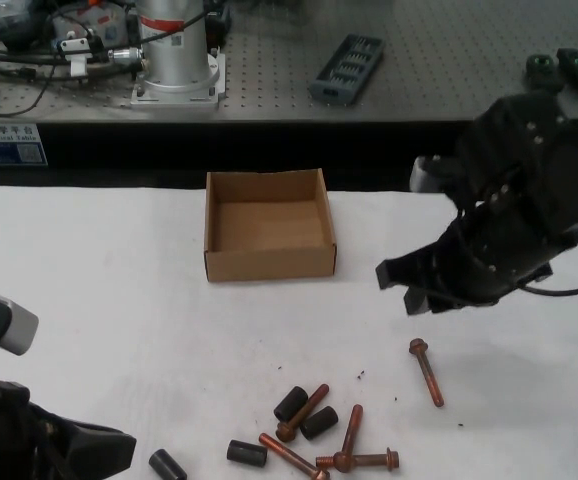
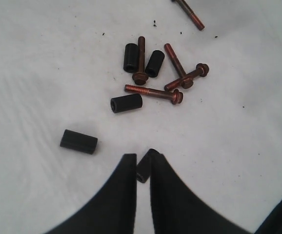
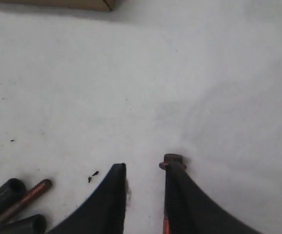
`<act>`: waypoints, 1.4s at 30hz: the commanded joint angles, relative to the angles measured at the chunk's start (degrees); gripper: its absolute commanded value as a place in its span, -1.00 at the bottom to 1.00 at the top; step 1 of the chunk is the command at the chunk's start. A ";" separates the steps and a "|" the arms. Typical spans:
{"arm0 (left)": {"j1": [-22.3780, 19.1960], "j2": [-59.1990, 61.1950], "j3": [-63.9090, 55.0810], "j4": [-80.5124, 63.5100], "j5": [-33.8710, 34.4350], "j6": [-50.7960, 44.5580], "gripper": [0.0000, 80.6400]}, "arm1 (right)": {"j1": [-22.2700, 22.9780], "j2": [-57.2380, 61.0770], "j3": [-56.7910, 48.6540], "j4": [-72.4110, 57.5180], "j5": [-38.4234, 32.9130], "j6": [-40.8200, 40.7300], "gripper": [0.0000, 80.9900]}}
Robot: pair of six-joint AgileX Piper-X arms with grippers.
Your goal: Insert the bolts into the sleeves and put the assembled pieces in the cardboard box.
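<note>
Partly hidden, a bolt (image 3: 172,159) lies along one of the right fingers (image 3: 182,195).

the high view looks forward and down from behind the arms, over the white surface (image 1: 119,300) to the cardboard box (image 1: 269,225). the left wrist view looks steeply down past the left pincer (image 2: 141,158), close above the heap of bolts and sleeves (image 2: 153,73) that the high view also holds. the right wrist view sits low behind the right pincer (image 3: 146,168), sharing a lone bolt (image 3: 172,159) and the box's corner.
</note>
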 commanded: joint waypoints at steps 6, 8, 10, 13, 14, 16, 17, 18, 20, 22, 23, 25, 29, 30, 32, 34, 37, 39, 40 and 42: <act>-0.10 0.02 -0.04 -0.87 0.27 0.59 -0.78 | 0.06 4.00 -0.09 1.92 0.59 0.95 -0.45; -0.10 0.02 -0.04 -0.87 0.27 0.59 -0.78 | 0.06 4.57 -0.09 2.68 1.18 0.94 -0.45; -0.10 0.02 -0.04 -0.87 0.27 0.59 -0.78 | 0.06 4.97 -0.09 2.67 1.22 0.94 -0.45; -0.10 0.02 -0.04 -0.87 0.27 0.59 -0.78 | 0.06 5.32 -0.09 2.67 1.30 0.94 -0.45; -0.10 0.02 -0.04 -0.87 0.27 0.59 -0.78 | 0.06 5.53 -0.09 2.67 1.46 0.94 -0.45; -0.10 0.02 -0.04 -0.87 0.27 0.59 -0.78 | 0.21 5.99 -0.09 3.09 1.45 0.94 -0.45; -0.10 0.02 -0.04 -0.87 0.27 0.59 -0.78 | 0.31 6.30 -0.09 3.35 1.45 0.94 -0.45; -0.10 0.02 -0.04 -0.87 0.27 0.59 -0.78 | 0.60 6.65 -0.09 3.49 1.45 0.94 -0.45; -0.10 0.02 -0.04 -0.87 0.27 0.59 -0.78 | 1.40 7.38 -0.09 3.56 1.45 0.94 -0.45; -0.10 0.02 -0.04 -0.87 0.27 0.59 -0.78 | 2.49 8.05 -0.09 3.43 1.45 0.94 -0.45; -0.10 0.02 -0.04 -0.87 0.27 0.59 -0.78 | 2.86 8.38 -0.09 3.38 1.45 1.16 -0.45; -0.10 0.02 -0.04 -0.87 0.27 0.59 -0.78 | 3.62 9.19 -0.09 3.39 1.65 1.14 -0.45; -0.10 0.02 -0.16 -0.90 0.59 0.39 -0.78 | 3.97 10.67 -0.09 3.51 2.75 1.14 -0.45; -0.10 0.02 -0.16 -0.80 0.76 0.39 -0.78 | 3.97 10.91 -0.09 3.51 2.75 1.14 -0.45; -0.10 0.02 -0.16 -0.84 1.37 0.39 -0.78 | 3.81 11.17 -0.09 4.03 2.86 1.14 -0.45; -0.10 0.02 -0.16 -0.84 1.79 0.22 -0.78 | 3.69 11.15 -0.09 4.30 4.31 1.14 -0.50; -0.10 0.02 -0.16 -0.84 1.78 -0.72 -0.78 | 3.65 11.15 -0.09 4.30 5.33 0.48 -0.70; -0.10 0.02 -0.16 -0.84 1.78 -0.84 -0.78 | 3.65 11.15 -0.09 4.30 5.33 0.27 -0.85; -0.10 0.02 -0.16 -0.84 1.78 -0.84 -0.78 | 3.65 11.15 -0.09 4.30 5.33 0.27 -0.93; -0.10 0.02 -0.16 -0.84 1.78 -0.84 -0.78 | 3.65 11.15 -0.09 4.30 5.33 0.27 -0.94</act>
